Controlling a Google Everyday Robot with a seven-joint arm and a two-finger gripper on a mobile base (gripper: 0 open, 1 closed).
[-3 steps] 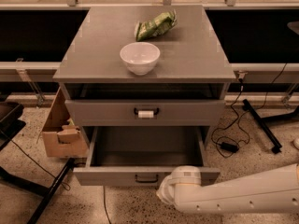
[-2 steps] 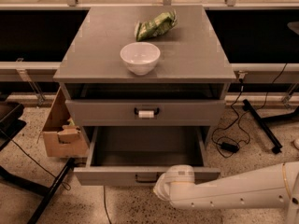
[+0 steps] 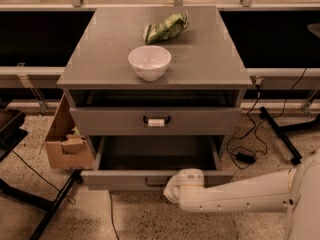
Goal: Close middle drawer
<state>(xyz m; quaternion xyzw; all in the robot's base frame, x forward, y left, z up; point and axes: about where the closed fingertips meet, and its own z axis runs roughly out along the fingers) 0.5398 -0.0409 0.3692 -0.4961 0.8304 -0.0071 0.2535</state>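
Middle drawer [image 3: 115,179] stands open, grey interior showing; tool [image 3: 173,188] at its front, clench impossible to tell.

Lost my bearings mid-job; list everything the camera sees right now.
cabinet: one, grey, centre
middle drawer: one, grey, pulled open, low in cabinet
upper drawer: one, grey, above it
bowl: one, white, on cabinet top
snack bag: one, green, behind the bowl
cardboard box: one, brown, floor left of cabinet
power brick with cable: one, black, floor right
arm: one, white, reaching from right
gripper: one, white, at middle drawer's front, right of its handle
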